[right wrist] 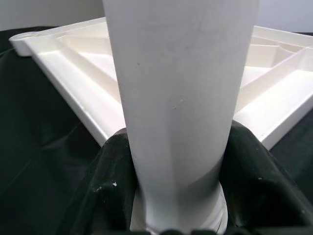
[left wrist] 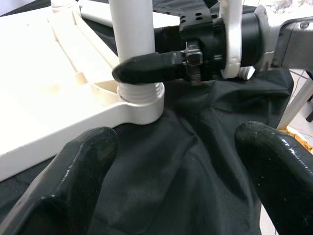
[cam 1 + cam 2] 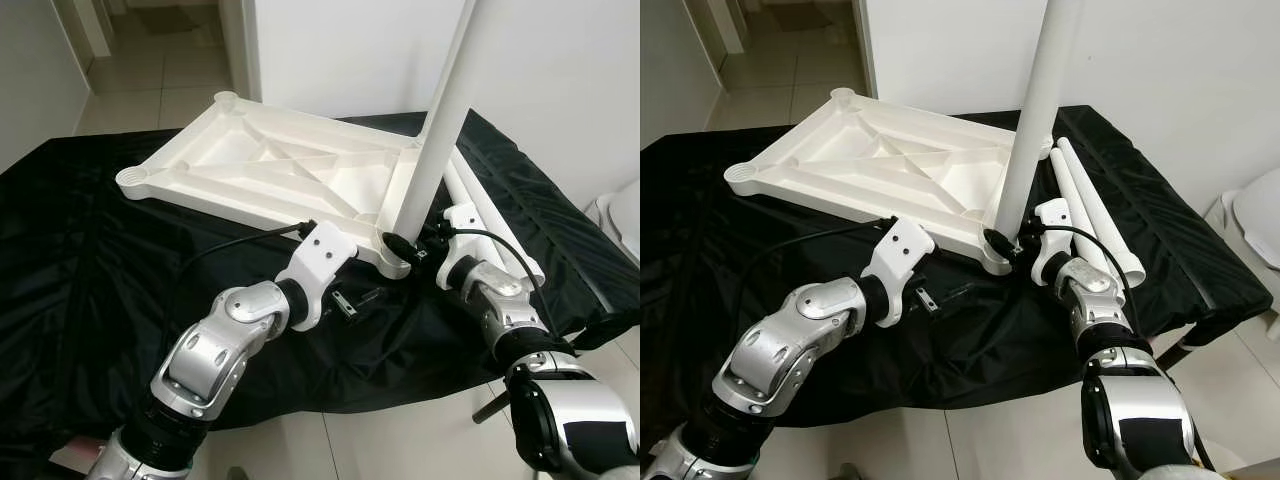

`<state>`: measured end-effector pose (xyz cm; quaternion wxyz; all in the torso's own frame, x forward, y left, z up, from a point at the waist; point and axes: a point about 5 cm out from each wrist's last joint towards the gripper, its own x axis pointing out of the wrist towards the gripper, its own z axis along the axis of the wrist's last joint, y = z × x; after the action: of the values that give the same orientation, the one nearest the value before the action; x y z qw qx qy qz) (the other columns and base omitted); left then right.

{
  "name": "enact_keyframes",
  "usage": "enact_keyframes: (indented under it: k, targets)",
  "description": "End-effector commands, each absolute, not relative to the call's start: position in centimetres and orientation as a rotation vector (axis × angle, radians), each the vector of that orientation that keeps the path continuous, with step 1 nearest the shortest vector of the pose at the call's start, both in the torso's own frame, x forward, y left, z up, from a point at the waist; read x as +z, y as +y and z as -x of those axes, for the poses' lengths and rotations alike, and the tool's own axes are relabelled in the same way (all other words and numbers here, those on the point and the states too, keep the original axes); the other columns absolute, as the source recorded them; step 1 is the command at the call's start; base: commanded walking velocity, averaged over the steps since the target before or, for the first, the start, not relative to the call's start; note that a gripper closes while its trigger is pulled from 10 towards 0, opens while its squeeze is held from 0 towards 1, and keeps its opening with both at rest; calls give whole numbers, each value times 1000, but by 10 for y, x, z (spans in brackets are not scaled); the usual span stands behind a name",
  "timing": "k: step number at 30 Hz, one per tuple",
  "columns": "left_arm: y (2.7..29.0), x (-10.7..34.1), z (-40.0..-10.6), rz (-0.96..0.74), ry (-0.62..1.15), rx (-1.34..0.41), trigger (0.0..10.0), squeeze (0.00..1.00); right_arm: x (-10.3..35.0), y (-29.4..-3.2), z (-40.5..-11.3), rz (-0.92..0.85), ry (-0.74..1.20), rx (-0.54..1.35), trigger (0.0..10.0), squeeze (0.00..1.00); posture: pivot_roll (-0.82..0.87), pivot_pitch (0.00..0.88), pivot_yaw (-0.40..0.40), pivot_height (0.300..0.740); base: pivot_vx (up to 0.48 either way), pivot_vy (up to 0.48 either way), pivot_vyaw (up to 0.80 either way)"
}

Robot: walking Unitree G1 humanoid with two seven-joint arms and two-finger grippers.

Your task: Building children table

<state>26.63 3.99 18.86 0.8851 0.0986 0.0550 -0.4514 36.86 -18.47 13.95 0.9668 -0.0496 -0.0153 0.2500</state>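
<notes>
The white table top (image 3: 260, 165) lies upside down on a black cloth (image 3: 90, 260). One white leg (image 3: 440, 120) stands upright in the near right corner socket (image 2: 142, 100). My right gripper (image 3: 397, 245) is shut on this leg just above the socket, with black fingers (image 1: 110, 181) on both sides of the tube (image 1: 181, 98). My left gripper (image 3: 360, 298) is open, low over the cloth just left of that corner, with nothing between its fingers (image 2: 83, 171). Two spare white legs (image 3: 1090, 205) lie on the cloth behind the right gripper.
The cloth covers a low surface whose near edge drops to a tiled floor (image 3: 400, 440). A white wall (image 3: 560, 80) stands behind, with a doorway (image 3: 170, 60) at the back left. A white rounded object (image 3: 625, 215) sits at the far right.
</notes>
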Motion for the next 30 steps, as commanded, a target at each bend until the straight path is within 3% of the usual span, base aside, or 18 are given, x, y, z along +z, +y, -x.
enact_keyframes:
  k: [1, 4, 5, 15, 22, 30]
  targets:
    - [38, 188, -264, -206, 116, -961, 10000, 0, 135, -189, -368, 79, -25, 422, 0, 0, -61, 2, -4, 740, 0, 0, 0]
    - [37, 187, -263, -206, 118, -963, 10000, 0, 133, -188, -368, 74, -19, 358, 0, 0, -63, 5, -3, 740, 0, 0, 0]
    - [37, 186, -261, -206, 122, -966, 10000, 0, 125, -183, -366, 10, 1, 176, 0, 0, -63, 13, -3, 740, 0, 0, 0]
    - [38, 185, -260, -204, 128, -970, 10000, 0, 123, -167, -358, -2, -35, 39, 0, 0, -65, 18, -1, 740, 0, 0, 0]
    - [37, 185, -259, -202, 130, -975, 10000, 0, 123, -132, -344, -39, -50, -139, 0, 0, -66, 19, -3, 740, 0, 0, 0]
    - [37, 185, -260, -203, 129, -971, 10000, 0, 127, -118, -338, -35, -58, -143, 0, 0, -63, 22, -4, 740, 0, 0, 0]
